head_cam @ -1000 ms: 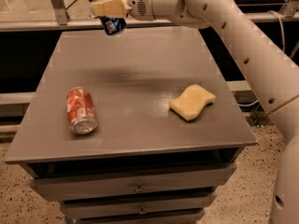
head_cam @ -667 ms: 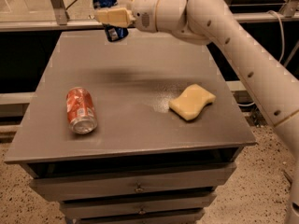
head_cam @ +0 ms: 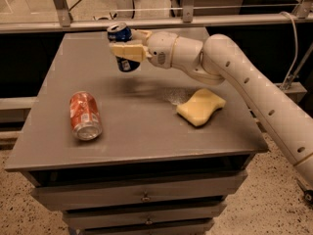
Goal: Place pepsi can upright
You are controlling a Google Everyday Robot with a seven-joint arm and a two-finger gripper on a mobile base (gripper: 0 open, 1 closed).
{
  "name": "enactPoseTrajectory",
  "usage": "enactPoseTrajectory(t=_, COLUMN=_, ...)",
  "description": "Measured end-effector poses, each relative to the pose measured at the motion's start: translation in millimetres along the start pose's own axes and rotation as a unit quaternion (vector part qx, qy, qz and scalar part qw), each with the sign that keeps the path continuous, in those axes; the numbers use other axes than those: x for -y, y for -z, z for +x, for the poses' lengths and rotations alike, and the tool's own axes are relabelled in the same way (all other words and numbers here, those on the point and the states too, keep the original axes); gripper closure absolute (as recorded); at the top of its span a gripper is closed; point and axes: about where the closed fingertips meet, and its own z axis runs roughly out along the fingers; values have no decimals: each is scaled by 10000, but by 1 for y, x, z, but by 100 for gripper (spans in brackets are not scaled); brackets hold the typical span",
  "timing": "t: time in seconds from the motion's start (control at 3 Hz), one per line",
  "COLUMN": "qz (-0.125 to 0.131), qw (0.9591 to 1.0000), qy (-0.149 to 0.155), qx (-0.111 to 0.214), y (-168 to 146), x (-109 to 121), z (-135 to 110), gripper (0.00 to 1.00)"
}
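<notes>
Dark blue with a silver top, the pepsi can (head_cam: 121,34) hangs nearly upright above the grey table (head_cam: 146,136), pinched between the fingers of the gripper (head_cam: 127,47), beyond and left of the yellow sponge (head_cam: 201,106). A red-orange can (head_cam: 85,115) lies on its side farther left of the sponge. The placing step looks to be in hand: next calls for lowering straight down, base flat, then letting go.

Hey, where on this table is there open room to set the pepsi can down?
The gripper, jaws shut on the pepsi can, hangs over the table, back middle. Bare patches: beneath it, and the wide centre between the red can and the yellow sponge. Nowhere crowded.
</notes>
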Motion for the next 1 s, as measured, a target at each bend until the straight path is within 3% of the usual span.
enactPoseTrajectory(t=0.67, qz=-486, qw=9981, qy=115, qx=-363, y=35, x=4, z=35, gripper=100)
enactPoseTrajectory(t=1.0, qz=-610, qw=9965, qy=35, qx=-573, y=55, x=4, z=52, gripper=76)
